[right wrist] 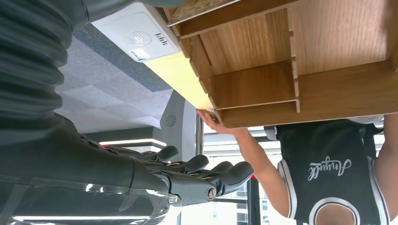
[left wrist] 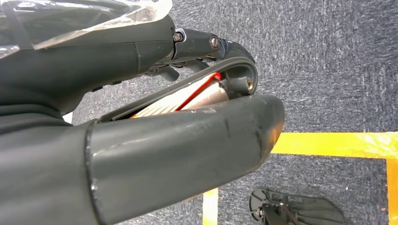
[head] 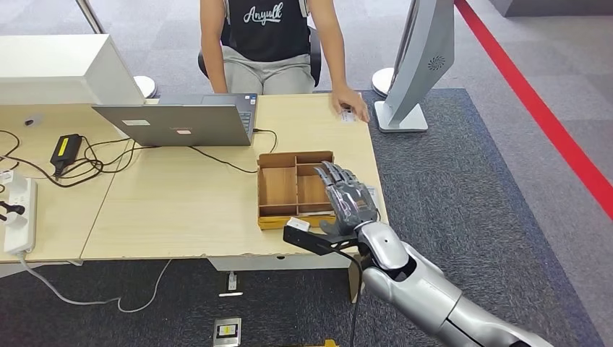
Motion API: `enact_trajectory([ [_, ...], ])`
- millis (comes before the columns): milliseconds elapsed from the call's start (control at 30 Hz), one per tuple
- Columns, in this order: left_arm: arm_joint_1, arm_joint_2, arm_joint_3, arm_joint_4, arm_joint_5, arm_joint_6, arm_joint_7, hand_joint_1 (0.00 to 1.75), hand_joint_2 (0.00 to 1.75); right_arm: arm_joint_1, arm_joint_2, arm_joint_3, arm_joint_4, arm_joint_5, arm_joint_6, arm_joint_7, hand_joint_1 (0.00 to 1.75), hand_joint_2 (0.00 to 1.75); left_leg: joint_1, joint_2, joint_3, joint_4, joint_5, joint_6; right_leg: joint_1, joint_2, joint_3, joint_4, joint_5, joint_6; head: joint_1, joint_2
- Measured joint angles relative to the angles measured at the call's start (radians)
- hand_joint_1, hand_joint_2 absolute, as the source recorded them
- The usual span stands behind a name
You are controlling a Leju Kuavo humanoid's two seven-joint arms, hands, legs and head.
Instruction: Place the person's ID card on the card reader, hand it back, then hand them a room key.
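Task barely started, by my read: ID card [head: 349, 114] lay at the desk's [head: 181, 202] far edge under the person's hand [head: 352, 103], not yet picked up. Right hand [head: 348, 199] hovered spread and empty over the wooden tray [head: 278, 189]; card reader [right wrist: 137, 37] bare. Left hand [left wrist: 141, 117]: state unclear. Scan, return and key handover all remained.

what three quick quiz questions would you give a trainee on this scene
1. True or false: the right hand holds a card.
2. The person's hand rests on: A the laptop, B a card at the table's far edge, C the wooden divider box.
3. Fill in: in the head view the right hand is over the right side of the wooden ____.

Key: 1 false, its fingers are spread and hold nothing. 2 B. 3 tray.
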Motion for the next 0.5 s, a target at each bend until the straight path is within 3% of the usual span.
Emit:
enact_trajectory([
  [500,-0.001,0.0,0.0,0.0,0.02,0.007,0.008,0.0,0.0,-0.05,0.097,0.041,0.192,-0.065,0.017,-0.065,0.0,1.75,0.0,0.0,0.0,0.0,0.0,0.0,0.0,0.0,0.0,0.0,0.0,0.0,0.0,0.0],
])
